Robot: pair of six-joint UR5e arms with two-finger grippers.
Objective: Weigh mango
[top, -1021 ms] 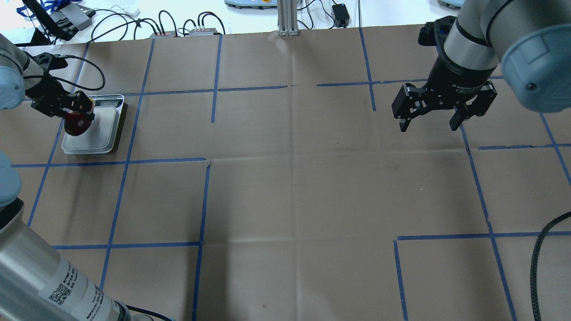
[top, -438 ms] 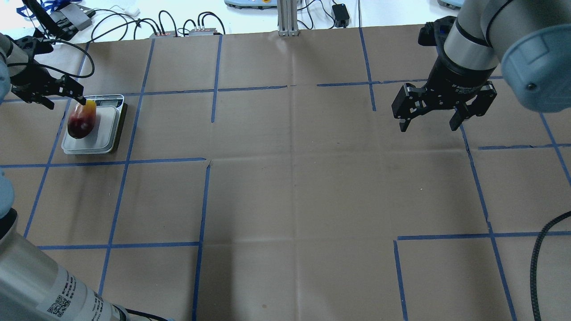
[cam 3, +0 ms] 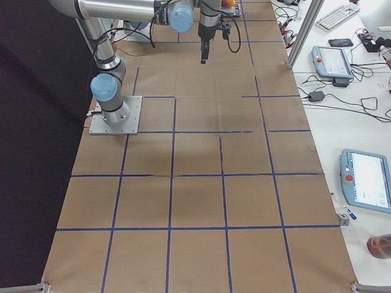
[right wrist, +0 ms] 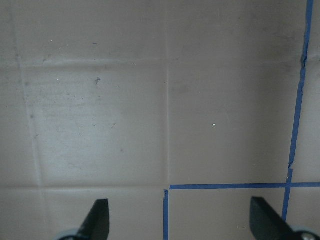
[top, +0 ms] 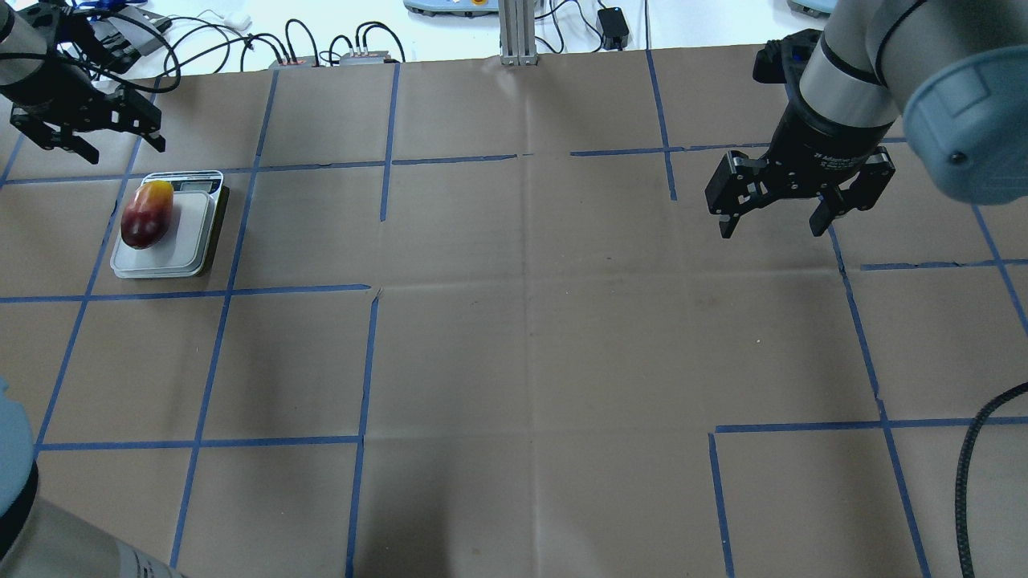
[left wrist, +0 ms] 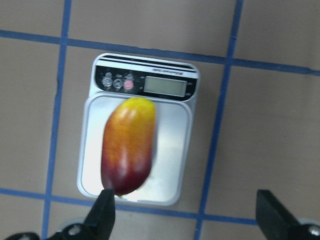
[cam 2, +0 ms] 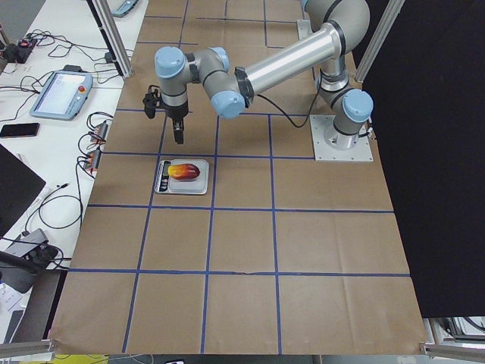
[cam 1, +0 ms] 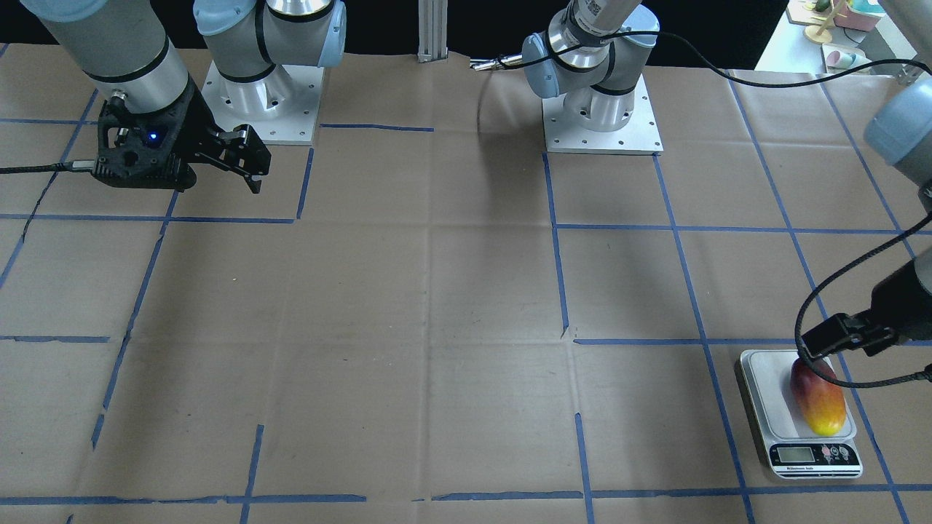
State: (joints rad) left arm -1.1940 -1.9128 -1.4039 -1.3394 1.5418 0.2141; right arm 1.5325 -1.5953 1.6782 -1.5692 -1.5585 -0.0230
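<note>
The mango (top: 146, 215), dark red fading to yellow, lies on the left part of the white scale's plate (top: 191, 233) at the table's far left, its yellow end toward the display. It also shows in the front-facing view (cam 1: 818, 399) and the left wrist view (left wrist: 128, 145). My left gripper (top: 124, 151) is open and empty, raised above the table just beyond the scale and apart from the mango. In the left wrist view its fingertips (left wrist: 105, 212) frame the scale (left wrist: 172, 150) from above. My right gripper (top: 773, 229) is open and empty, hovering over bare table at the far right.
Brown paper with a blue tape grid covers the table. Cables and small boxes (top: 321, 50) and an aluminium post (top: 518, 32) sit along the far edge. A black cable (top: 976, 457) hangs at the near right. The arm bases (cam 1: 601, 109) stand on the robot's side.
My left gripper has let go of the mango, opened, and lifted away toward the table's far edge. The mango now rests alone on the scale. The right arm has not moved.
</note>
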